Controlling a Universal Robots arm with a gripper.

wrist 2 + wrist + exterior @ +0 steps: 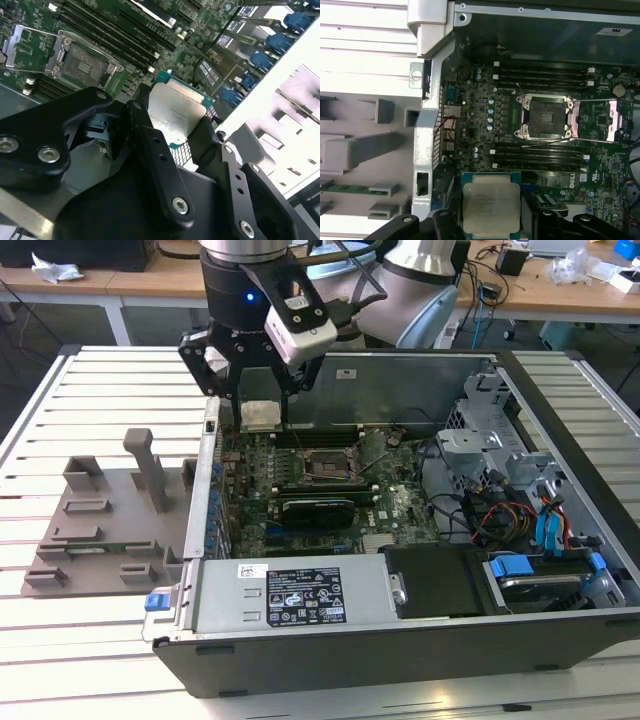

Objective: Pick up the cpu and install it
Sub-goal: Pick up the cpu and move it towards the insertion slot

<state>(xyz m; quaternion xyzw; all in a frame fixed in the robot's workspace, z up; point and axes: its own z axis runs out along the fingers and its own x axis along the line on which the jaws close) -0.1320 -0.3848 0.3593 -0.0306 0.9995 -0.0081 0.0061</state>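
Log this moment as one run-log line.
gripper: shut on cpu | cpu: held over motherboard, short of socket | socket: open, empty | install: not yet done

second wrist view | cpu [176,112] | lower part hidden behind fingers [147,135]

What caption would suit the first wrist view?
Gripper holds the cpu near the empty, open socket on the motherboard.

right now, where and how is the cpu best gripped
Grip the cpu by two opposite edges of its thin rim, coming from above the metal top plate. It is a flat square, so only its sides offer purchase. The gripper pinches it that way now.
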